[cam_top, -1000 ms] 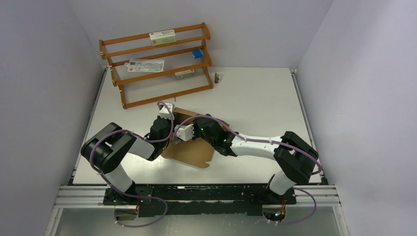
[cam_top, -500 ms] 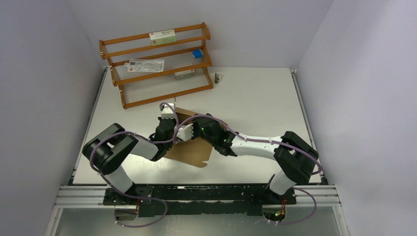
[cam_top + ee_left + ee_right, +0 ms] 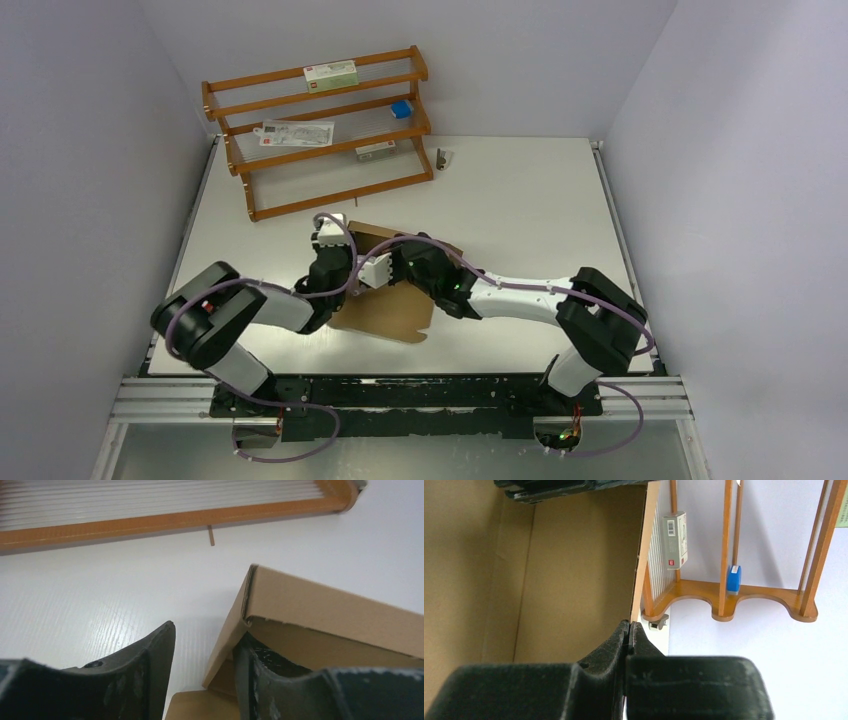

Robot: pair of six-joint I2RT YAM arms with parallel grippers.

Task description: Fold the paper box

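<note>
Rig body: two arms, black and white, lilac cabling.

Left arm (image 3: 270, 305) and right arm (image 3: 520, 295): bulky black joint housings, white link shells, white blocks at the wrists. A lilac cable (image 3: 430, 241) loops along each arm. Left pincer (image 3: 205, 640) and right pincer (image 3: 628, 626): matte black fingers (image 3: 145, 675), surfaces scuffed and pale-flecked.

one paper box (image 3: 388, 312), one wooden rack (image 3: 340, 195)

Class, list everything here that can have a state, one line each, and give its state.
paper box, partly folded, several walls raised.
left gripper, open, fingers on either side of a box wall.
right gripper, shut on the edge of a box wall.
wooden rack, standing upright.
</note>
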